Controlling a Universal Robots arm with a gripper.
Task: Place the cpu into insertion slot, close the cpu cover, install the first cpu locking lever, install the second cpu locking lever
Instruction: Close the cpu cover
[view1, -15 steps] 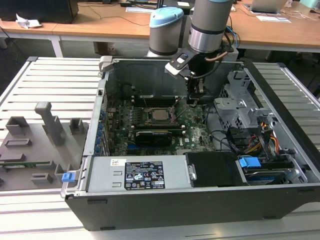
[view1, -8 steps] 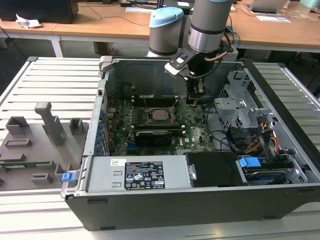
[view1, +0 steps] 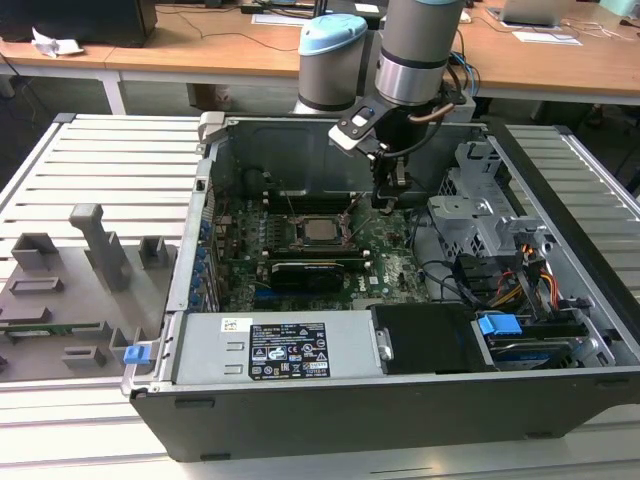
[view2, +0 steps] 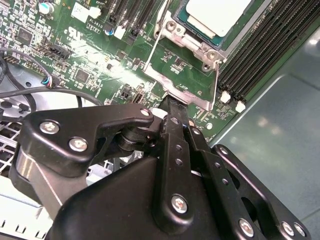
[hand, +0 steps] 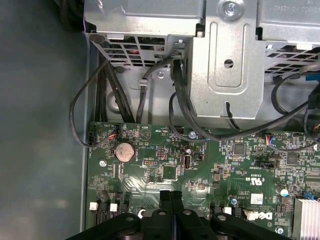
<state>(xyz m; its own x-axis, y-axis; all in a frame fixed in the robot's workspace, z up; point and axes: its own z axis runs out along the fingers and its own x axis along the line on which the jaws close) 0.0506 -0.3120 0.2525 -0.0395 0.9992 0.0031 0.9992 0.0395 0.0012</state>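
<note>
- Where the arm reaches down into the open computer case (view1: 300, 150), we see the gripper (view1: 388, 195) low over the motherboard (view1: 400, 270). It is just beside the insertion slot (view1: 297, 232), on the exterior view's right.
- In both wrist views the two fingers (hand: 166, 200) are pressed one against the other, with only a thin seam between them. We see nothing held there.
- The cpu (view1: 320, 230) sits in the insertion slot with its dull silver top facing up. In the second wrist view the picture's edge cuts off most of it.
- The cpu cover (view2: 176, 84) stands open as a silver frame, tilted up away from the cpu, as far as we can make out.
- In the second wrist view the fingertips are at the near edge of the cpu cover. The fingers hide the place of contact, so we cannot tell if they touch it or are only just beside it.
- Two thin wire levers (view2: 151, 52) run along the sides of the cpu cover. We cannot tell if they are hooked down.
- The insertion slot itself is mostly hidden under the cpu.
- In the first wrist view the motherboard carries a round coin battery (hand: 124, 150). Black cables (hand: 80, 110) go from it to a metal drive cage (hand: 235, 75), which is cut off at the edge.
- In the exterior view a long black card (view1: 315, 270) lies near the insertion slot.
</note>
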